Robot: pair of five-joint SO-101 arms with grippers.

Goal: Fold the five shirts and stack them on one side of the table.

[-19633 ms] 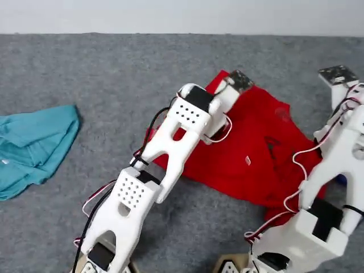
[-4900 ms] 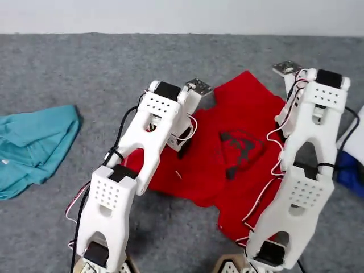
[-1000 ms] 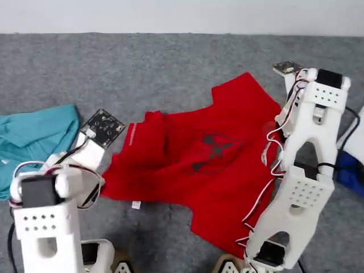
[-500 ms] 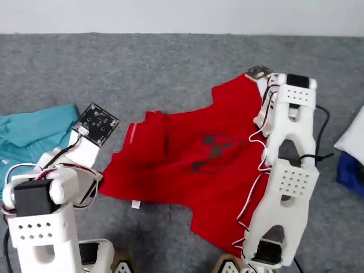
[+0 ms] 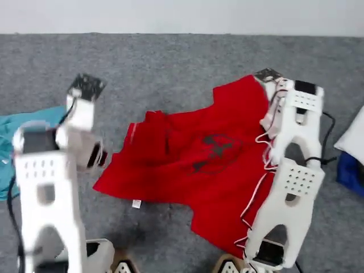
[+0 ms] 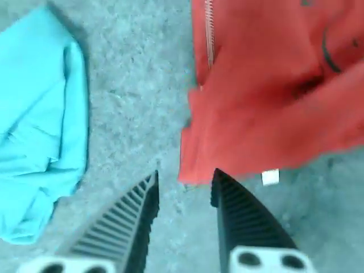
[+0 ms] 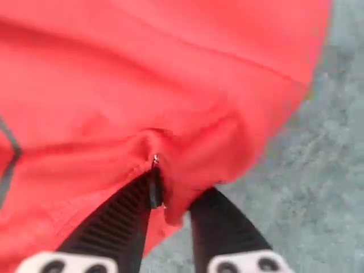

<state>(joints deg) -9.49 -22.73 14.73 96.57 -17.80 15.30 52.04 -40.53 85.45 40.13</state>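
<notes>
Red shirt (image 5: pixel 205 159), judged soft, light and limp, is laid crumpled on the table (image 5: pixel 170 62), one edge fold pinched in the right hand (image 7: pixel 177 198), the opposite hem corner just before the spread, empty left hand (image 6: pixel 186 177), where a second hold is best taken.

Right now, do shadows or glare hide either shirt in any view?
High view: even light, no glare on the red shirt. Left wrist view: a narrow shadow edges the teal shirt. Right wrist view: dim creases beside the right gripper, nothing hidden.
</notes>
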